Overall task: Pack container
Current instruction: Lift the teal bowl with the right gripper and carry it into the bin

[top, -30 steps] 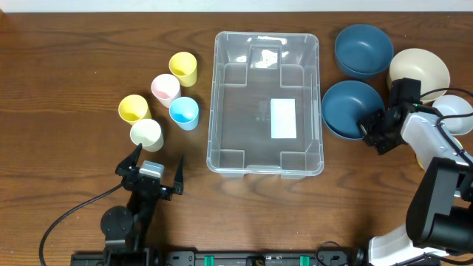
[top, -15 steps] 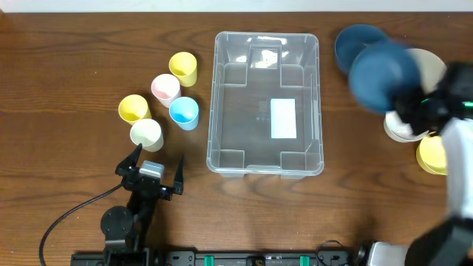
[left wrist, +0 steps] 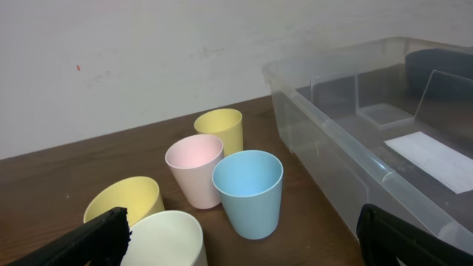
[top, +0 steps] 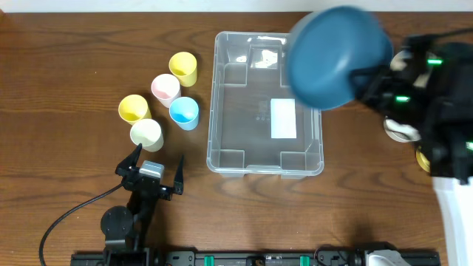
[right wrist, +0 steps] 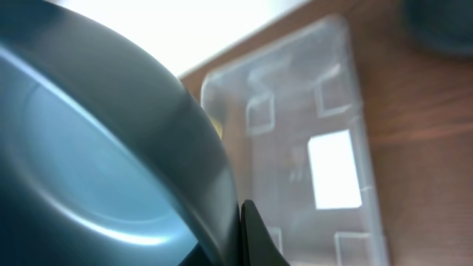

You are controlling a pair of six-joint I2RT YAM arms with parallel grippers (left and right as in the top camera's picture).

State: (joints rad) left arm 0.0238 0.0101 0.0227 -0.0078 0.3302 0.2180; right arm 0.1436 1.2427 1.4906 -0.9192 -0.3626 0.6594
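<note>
- Dark brown wooden worktop carries everything, with a pale wall behind it in the left wrist view.
- At its middle stands the large clear rectangular plastic bin, upright and open-topped. Nothing lies inside it, and the white rectangular label shows on the right half of its base.
- A dark blue round bowl is held up off the worktop. From overhead its outline covers the bin's far right corner.
- The right tool has this bowl by the rim. One dark finger lies against the outer wall; the other is mostly hidden, so the pinch looks closed on the rim rather than plainly so.
- Left of the bin, a cluster of five small plastic cups stands close together:
  - a yellow cup farthest back
  - a pink cup
  - a light blue cup nearest the bin
  - a second yellow cup
  - a cream cup
- The left tool sits near the front edge, just in front of the cream cup, with its fingers spread wide and nothing between them.
</note>
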